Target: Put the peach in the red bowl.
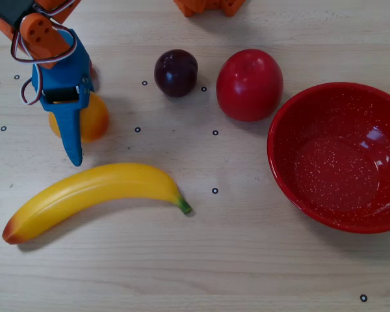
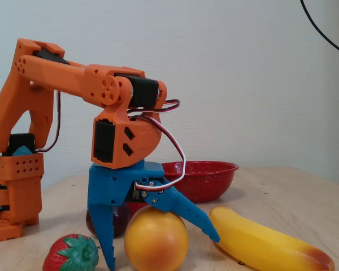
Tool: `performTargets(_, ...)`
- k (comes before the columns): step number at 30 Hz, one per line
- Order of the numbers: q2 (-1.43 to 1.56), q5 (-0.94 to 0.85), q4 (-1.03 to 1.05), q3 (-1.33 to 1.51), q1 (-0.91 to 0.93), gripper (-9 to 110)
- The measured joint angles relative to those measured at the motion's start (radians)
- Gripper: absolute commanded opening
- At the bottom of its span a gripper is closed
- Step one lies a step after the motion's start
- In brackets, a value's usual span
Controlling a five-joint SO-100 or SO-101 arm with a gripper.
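The peach [image 1: 94, 117] is a glossy orange-yellow ball at the left of the overhead view, half covered by my blue gripper [image 1: 68, 123]. In the fixed view the gripper [image 2: 161, 251] stands open low over the peach [image 2: 155, 243]. One finger [image 2: 104, 231] points straight down on the peach's left. The other finger [image 2: 195, 217] slants down on its right, toward the banana. Whether either finger touches the fruit I cannot tell. The red bowl [image 1: 338, 162] with white speckles sits empty at the far right, and shows behind the arm in the fixed view [image 2: 209, 175].
A long yellow banana [image 1: 97, 192] lies just below the gripper in the overhead view. A dark plum [image 1: 176, 73] and a red apple [image 1: 249, 84] lie between the peach and the bowl. A toy strawberry [image 2: 70, 254] sits beside the peach. The orange arm base [image 2: 14, 186] stands at the left.
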Motion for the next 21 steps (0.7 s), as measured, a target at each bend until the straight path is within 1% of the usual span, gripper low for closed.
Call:
performTargets(14,0.0,0.009,-0.017,0.0,0.002,58)
performTargets(21,0.002,0.015,-0.029,0.0,0.002,54)
